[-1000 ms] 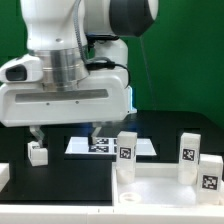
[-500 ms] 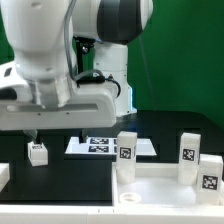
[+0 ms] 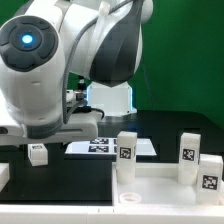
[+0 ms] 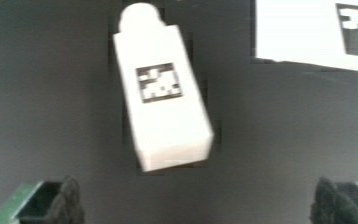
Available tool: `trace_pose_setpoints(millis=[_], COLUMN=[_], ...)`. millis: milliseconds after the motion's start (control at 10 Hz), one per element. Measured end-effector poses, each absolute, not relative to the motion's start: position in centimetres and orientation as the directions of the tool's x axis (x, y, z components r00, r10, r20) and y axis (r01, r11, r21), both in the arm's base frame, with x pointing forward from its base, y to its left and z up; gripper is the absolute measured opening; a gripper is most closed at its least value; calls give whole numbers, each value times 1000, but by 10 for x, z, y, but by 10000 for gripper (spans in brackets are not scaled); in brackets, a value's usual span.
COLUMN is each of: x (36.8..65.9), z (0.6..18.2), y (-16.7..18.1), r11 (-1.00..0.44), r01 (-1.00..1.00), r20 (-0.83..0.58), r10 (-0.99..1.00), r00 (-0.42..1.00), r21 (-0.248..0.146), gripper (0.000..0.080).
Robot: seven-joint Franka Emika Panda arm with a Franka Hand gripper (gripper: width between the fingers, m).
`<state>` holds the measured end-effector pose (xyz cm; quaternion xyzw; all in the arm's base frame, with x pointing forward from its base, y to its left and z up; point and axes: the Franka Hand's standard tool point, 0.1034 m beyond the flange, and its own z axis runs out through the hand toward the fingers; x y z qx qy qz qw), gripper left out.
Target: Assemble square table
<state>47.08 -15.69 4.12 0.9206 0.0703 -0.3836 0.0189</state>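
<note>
A white block leg [image 4: 167, 90] with a black-and-white tag lies on the black table, just ahead of my gripper [image 4: 199, 205]. The gripper is open, its two dark fingers [image 4: 51, 200] wide apart with only bare table between them. In the exterior view this leg [image 3: 38, 153] lies at the left under the arm, whose body hides the fingers. The white square top [image 3: 160, 188] with its raised rim lies at the lower right. Three tagged legs [image 3: 126, 148] [image 3: 188, 150] [image 3: 208, 170] stand upright on it.
The marker board [image 3: 100, 146] lies flat on the table behind the square top, to the right of the loose leg; its corner [image 4: 327, 35] shows in the wrist view. A white edge [image 3: 3, 175] shows at the exterior view's far left. A green wall stands behind.
The arm has swung and tilted over the loose leg at the exterior view's left, its upper body now filling that side. The gripper has stayed open. No part has moved.
</note>
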Motion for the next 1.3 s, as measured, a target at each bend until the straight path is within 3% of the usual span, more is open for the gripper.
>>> trace_pose_setpoints(millis=[400,500,600,700,1300], x=[471,469,457,439,429], z=[41,39,34,27,22], y=[-156,-158,-156,-150,-155], r11=[-989,-988,-985,-985,-987], r01=[143,155,164,127,126], r20=[-708,-716,-741,-760,-783], r10=[115,109,77,-5,-1], r00=[697,689,667,649,623], r21=[-20,-1,45,115,101], gripper=[649,649,649,649,649])
